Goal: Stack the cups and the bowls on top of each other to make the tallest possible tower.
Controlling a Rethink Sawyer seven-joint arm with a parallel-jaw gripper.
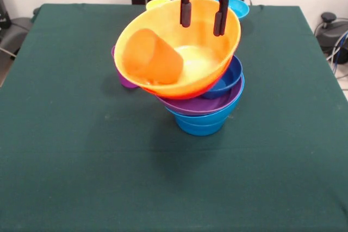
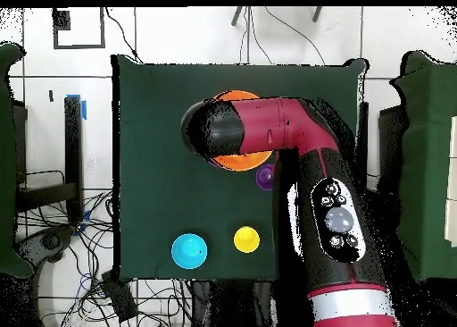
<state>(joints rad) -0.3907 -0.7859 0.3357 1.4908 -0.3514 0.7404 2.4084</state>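
The tower stands mid-table: a mid-blue bowl at the base, a wide purple bowl, a dark blue bowl, and a wide orange bowl tilted on top. An orange cup lies on its side inside the orange bowl. My gripper hangs open and empty over the orange bowl's far rim. A purple cup stands just behind the tower's left side. In the overhead view my arm covers most of the tower; the orange bowl and the purple cup show.
A small cyan bowl and a yellow cup stand near the table's far edge by the pedestal; both show in the overhead view, the cyan bowl beside the yellow cup. The green cloth covers the table.
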